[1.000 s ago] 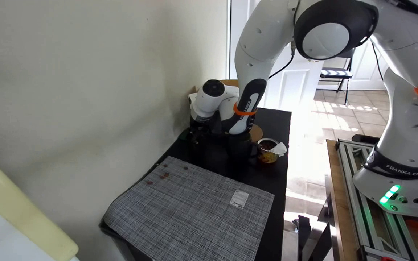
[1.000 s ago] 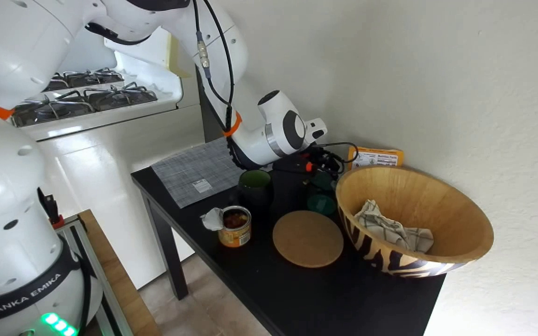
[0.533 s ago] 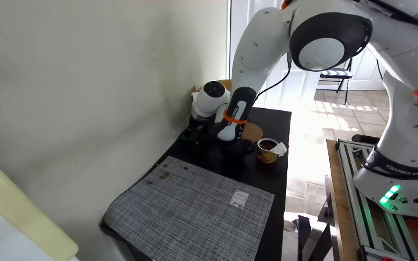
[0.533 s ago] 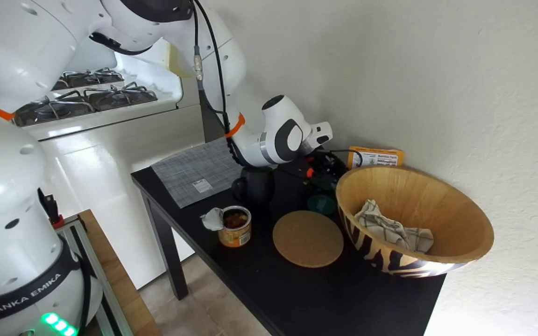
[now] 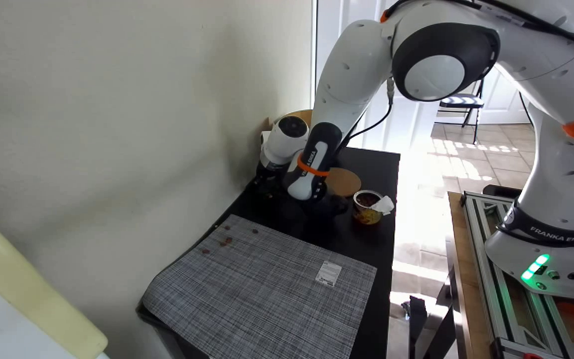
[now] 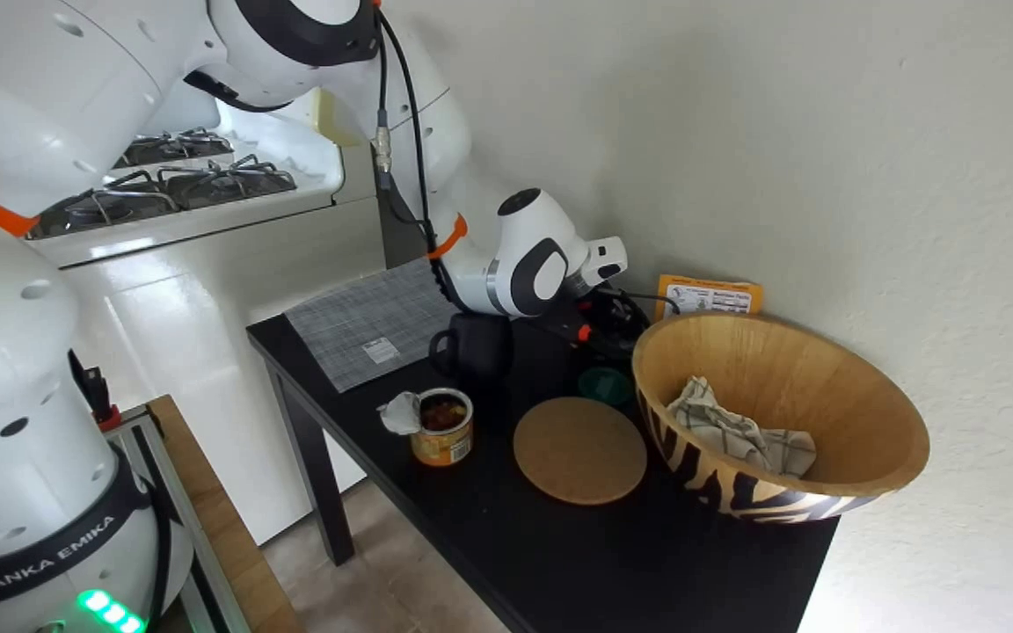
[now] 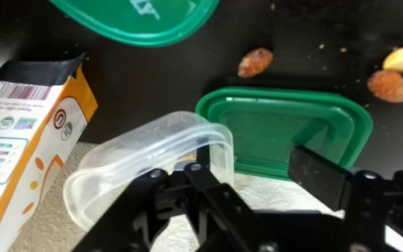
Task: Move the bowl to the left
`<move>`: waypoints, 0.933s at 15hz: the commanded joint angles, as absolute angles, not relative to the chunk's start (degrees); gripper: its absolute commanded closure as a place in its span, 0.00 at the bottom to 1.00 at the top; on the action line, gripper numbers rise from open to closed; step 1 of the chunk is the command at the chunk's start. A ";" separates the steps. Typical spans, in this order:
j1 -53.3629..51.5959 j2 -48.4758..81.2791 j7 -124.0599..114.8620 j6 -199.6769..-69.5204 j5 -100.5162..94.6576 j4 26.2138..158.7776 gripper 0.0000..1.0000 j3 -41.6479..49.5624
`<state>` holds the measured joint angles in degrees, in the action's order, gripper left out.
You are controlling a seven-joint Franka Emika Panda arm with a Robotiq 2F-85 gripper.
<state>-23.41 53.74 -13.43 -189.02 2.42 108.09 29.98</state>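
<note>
The small olive-green bowl does not show in any view now; it is hidden or out of view. A dark mug (image 6: 482,347) stands under the arm's lower link, close to or touching it; its inside is hidden. My gripper (image 7: 248,150) is open by the wall. In the wrist view a clear plastic container (image 7: 135,147) lies over its left finger, with one wall between the fingers. A green rectangular lid (image 7: 264,129) lies beyond the fingers. In an exterior view my gripper (image 6: 614,316) is a dark shape left of a large zebra-patterned wooden vessel (image 6: 841,387).
An opened can (image 6: 442,431) and a round brown board (image 6: 581,450) stand on the black table. An orange-and-white carton (image 7: 26,133) leans by the wall. A round green lid (image 7: 145,26) and some nuts (image 7: 255,62) lie near my gripper. A grey mat (image 5: 272,299) covers one table end.
My arm has come lower, and its forearm has shifted toward the wall. The dark mug has shifted and turned or tipped; its green inside no longer shows and its handle does.
</note>
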 commanded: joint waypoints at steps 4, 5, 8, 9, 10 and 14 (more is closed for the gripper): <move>-24.34 54.21 -11.49 -190.74 8.69 108.46 0.93 29.61; -24.73 53.43 -11.68 -190.57 9.51 109.10 1.00 29.49; -25.89 51.47 -11.66 -190.54 11.52 110.69 0.98 29.69; -26.39 50.97 -11.74 -190.37 12.23 111.27 1.00 29.95; -26.80 50.27 -11.69 -190.14 12.56 111.85 0.98 29.93; -31.33 47.11 -11.36 -189.74 13.74 116.01 0.98 31.34</move>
<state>-27.23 50.67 -12.22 -189.89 11.46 110.83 30.07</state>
